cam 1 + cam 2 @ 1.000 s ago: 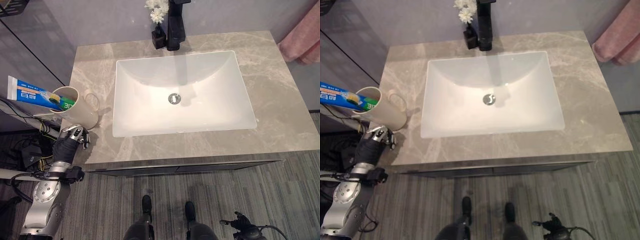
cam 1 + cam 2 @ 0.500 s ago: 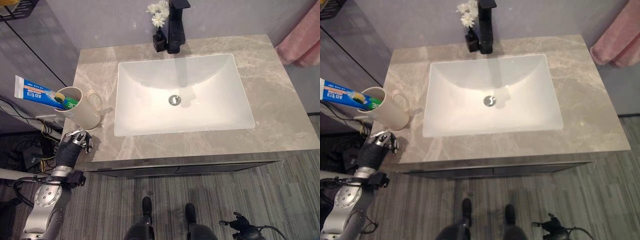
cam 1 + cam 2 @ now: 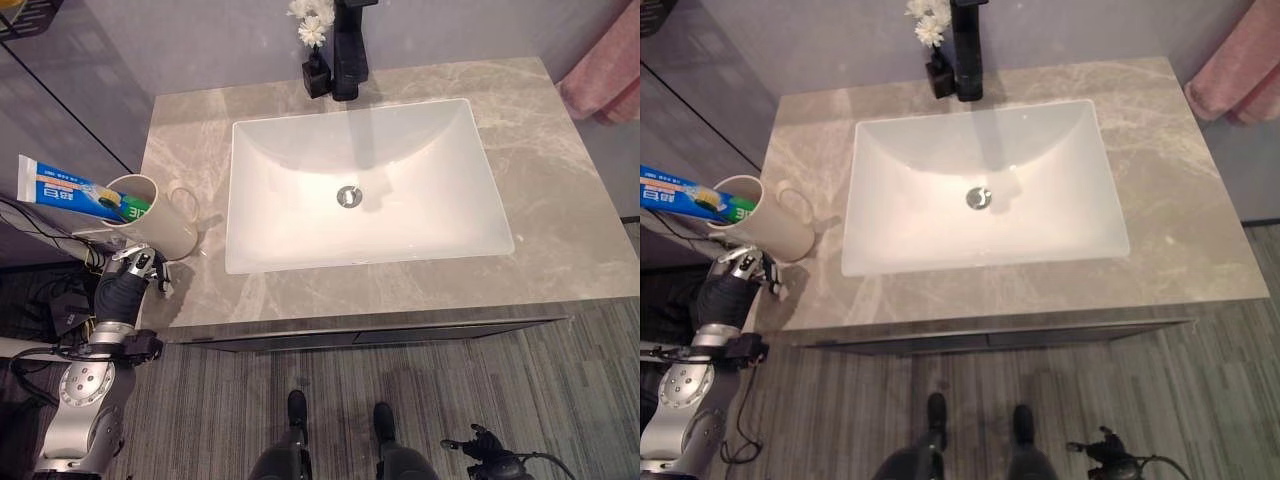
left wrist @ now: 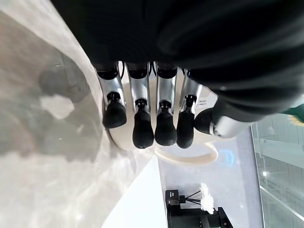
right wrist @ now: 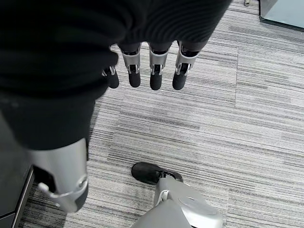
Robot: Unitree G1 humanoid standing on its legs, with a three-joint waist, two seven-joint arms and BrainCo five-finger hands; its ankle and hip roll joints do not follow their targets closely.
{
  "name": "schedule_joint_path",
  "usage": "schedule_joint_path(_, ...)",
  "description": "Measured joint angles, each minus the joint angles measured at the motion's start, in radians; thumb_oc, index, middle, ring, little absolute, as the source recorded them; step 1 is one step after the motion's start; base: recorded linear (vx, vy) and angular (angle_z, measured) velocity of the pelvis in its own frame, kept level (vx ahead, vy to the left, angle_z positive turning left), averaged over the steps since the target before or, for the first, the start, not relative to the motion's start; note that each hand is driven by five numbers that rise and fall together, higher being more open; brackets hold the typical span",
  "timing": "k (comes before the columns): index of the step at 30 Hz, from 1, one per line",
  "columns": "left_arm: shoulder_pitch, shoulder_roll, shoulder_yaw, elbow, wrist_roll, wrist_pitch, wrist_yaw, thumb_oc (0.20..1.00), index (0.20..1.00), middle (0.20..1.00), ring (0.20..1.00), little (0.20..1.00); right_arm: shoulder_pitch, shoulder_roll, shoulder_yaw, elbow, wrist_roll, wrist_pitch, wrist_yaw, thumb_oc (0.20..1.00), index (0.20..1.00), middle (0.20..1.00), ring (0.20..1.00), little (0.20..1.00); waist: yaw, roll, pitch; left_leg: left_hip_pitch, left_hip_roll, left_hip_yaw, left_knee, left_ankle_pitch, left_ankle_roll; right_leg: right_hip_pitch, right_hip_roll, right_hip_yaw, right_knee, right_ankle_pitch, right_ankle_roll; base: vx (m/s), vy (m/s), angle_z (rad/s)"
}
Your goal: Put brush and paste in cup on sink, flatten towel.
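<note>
A cream cup [image 3: 160, 222] with a handle stands on the grey marble counter [image 3: 560, 230] at its left edge. A blue and white toothpaste tube [image 3: 62, 186] leans out of it to the left, with something green [image 3: 136, 206] beside it in the cup's mouth. My left hand [image 3: 124, 286] hangs just in front of the cup, off the counter's front left corner, fingers [image 4: 142, 128] relaxed and holding nothing. The cup's handle [image 4: 186, 157] shows just past them. My right hand [image 5: 152, 71] hangs open over the floor. A pink towel [image 3: 604, 78] hangs at the far right.
A white rectangular sink [image 3: 290, 170] fills the counter's middle, with a drain [image 3: 348, 196]. A black faucet [image 3: 350, 50] and a small black vase of white flowers [image 3: 316, 62] stand behind it. Striped grey carpet [image 3: 560, 400] lies in front.
My left hand has barely moved and is still by the cup. The view itself wobbled; the cup and paste stay in place.
</note>
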Motion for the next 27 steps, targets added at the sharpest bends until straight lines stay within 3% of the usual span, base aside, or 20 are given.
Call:
schedule_joint_path(11, -0.05, 0.036, -0.001, 0.002, 0.0, -0.005, 0.031, 0.2, 0.2, 0.2, 0.2, 0.2, -0.015, -0.001, 0.01, 0.001, 0.0, 0.0, 0.0, 1.0, 1.0, 1.0, 1.0, 1.0, 0.0, -0.016, 0.016, -0.051, 0.004, 0.017, 0.0, 0.002, 0.001, -0.059, 0.003, 0.014, 0.0, 0.007, 0.002, 0.01, 0.004, -0.03)
schedule_joint_path(15, -0.105, 0.04, 0.001, 0.002, 0.001, -0.036, 0.045, 0.2, 0.2, 0.2, 0.2, 0.2, -0.034, -0.002, 0.01, -0.01, 0.002, -0.004, -0.009, 1.0, 1.0, 1.0, 1.0, 1.0, 0.0, -0.031, 0.036, -0.07, 0.005, 0.022, 0.0, 0.002, 0.001, -0.081, 0.004, 0.023, 0.0, 0.009, 0.002, 0.01, 0.006, -0.04)
schedule_joint_path(27, -0.289, 0.11, -0.003, 0.08, 0.033, -0.074, 0.095, 0.2, 0.2, 0.2, 0.2, 0.2, -0.069, 0.003, 0.029, -0.036, 0.039, -0.019, -0.02, 1.0, 1.0, 1.0, 1.0, 1.0, -0.006, -0.034, 0.088, -0.112, 0.008, 0.022, 0.0, 0.004, 0.0, -0.126, 0.007, 0.026, 0.0, 0.014, 0.002, 0.01, 0.008, 0.0)
